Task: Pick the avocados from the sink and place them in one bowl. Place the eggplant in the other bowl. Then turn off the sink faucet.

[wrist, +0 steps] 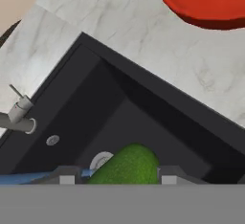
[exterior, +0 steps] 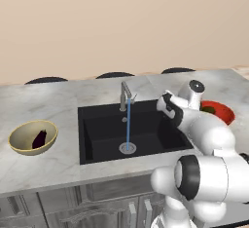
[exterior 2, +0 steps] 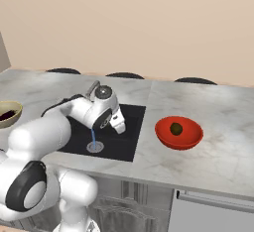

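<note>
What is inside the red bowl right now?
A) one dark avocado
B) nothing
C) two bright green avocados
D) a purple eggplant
A: the red bowl on the counter right of the sink holds a single dark olive avocado; the eggplant lies in the tan bowl.

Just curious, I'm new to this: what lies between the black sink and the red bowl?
Bare grey marble counter, nothing else, between the sink and the red bowl; the right base view shows it.
</note>
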